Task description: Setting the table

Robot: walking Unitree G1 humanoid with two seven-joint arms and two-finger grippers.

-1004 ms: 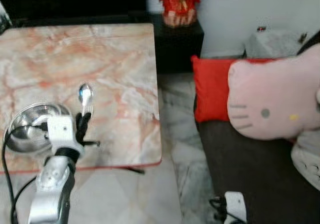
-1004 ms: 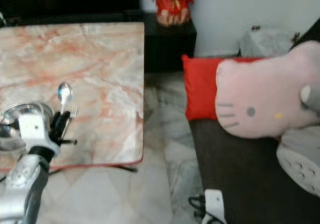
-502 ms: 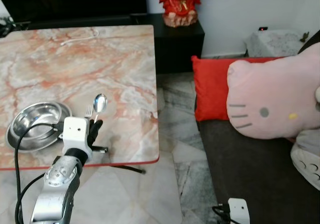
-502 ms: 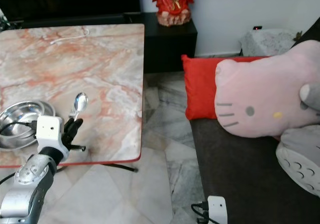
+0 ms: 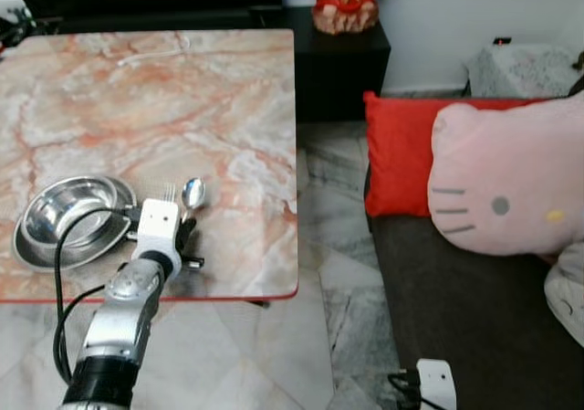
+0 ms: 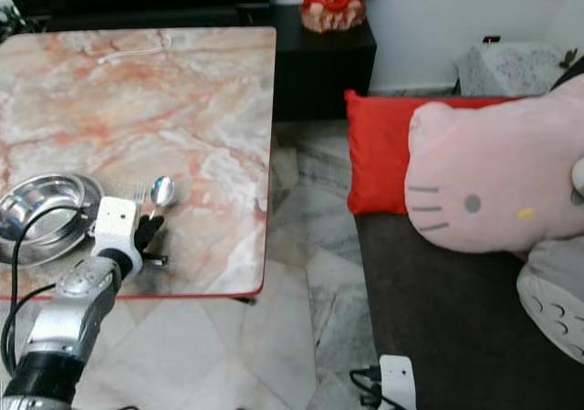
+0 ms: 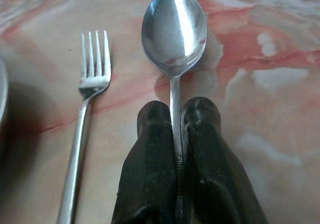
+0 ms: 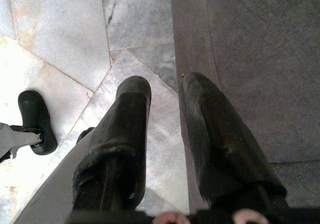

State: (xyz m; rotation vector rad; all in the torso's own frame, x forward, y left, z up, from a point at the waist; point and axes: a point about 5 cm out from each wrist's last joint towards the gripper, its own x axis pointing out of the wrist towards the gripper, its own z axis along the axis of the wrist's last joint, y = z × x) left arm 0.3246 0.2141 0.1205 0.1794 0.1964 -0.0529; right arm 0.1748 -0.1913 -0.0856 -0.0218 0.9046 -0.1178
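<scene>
spoon (image 7: 174,32) lies flat on the marble desk (image 5: 182,90) just beside the steel bowl (image 5: 66,218), fork (image 7: 85,109) between them. left end effector (image 7: 175,114) clenched on the spoon handle near the desk's front edge. right end effector (image 8: 165,104) parted, empty, over floor (image 8: 55,39) by the sofa (image 8: 260,59).

The spoon (image 7: 174,32) and fork (image 7: 92,69) are gleaming as polished metal, lying on a smooth, veined marble-look table (image 5: 182,99). The steel bowl (image 5: 68,216) is shining glossily. The left gripper (image 7: 176,115) fingers are looking matt, rubbery black. The red cushion (image 5: 397,159) is showing soft cloth.
</scene>
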